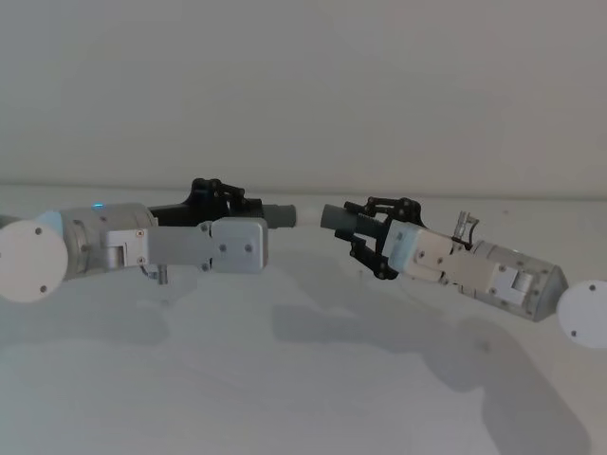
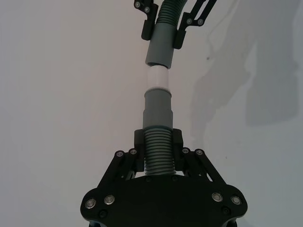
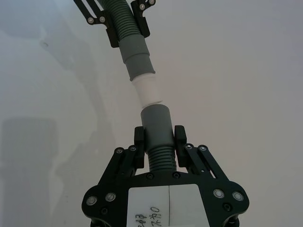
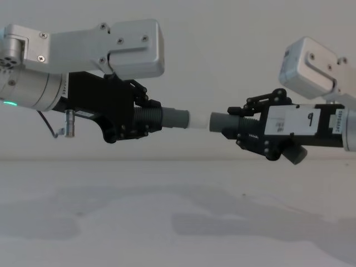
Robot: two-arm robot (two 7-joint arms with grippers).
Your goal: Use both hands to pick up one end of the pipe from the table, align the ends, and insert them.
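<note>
Two pipe pieces, tip to tip above the table [image 4: 178,222]

The left piece [image 4: 167,119] (ribbed grey, whitish plug tip [image 4: 198,119]) lies level, its plug just meeting the right piece's [image 4: 227,122] plain grey socket, slightly out of line.

- The left gripper [image 4: 146,118] and right gripper [image 4: 247,129]: matt black fingers with bright screw heads.
- Arm housings [image 4: 119,47]: brushed silver-grey metal.
- The pipe [image 2: 158,142]: dull grey ribbed hose; smooth collars, whitish plug tip [image 2: 156,78].
- The table [image 4: 178,222]: plain matt white.
</note>
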